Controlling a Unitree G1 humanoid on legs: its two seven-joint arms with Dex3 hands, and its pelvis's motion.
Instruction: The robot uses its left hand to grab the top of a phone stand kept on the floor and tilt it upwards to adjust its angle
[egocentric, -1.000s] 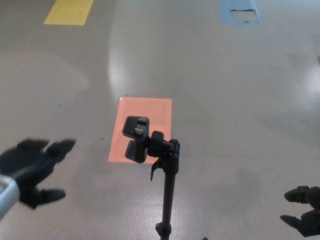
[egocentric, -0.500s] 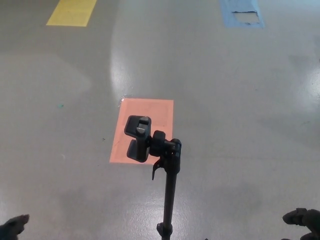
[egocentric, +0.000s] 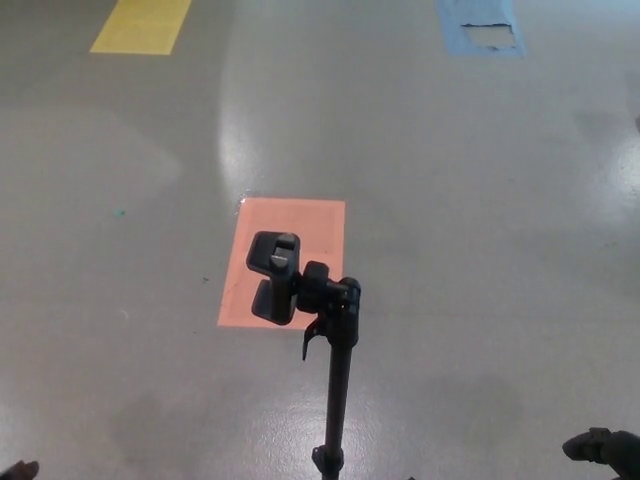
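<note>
Stand (egocentric: 330, 350) standing upright, untouched. My left hand (egocentric: 18, 469) and right hand (egocentric: 603, 448) showing at frame edges; finger state indeterminable.

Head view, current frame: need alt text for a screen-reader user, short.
A black phone stand stands on a glossy grey floor, its empty clamp head over an orange floor patch, nothing touching it. Only the robot's right hand shows clearly, at the bottom right corner, far from the stand.
</note>
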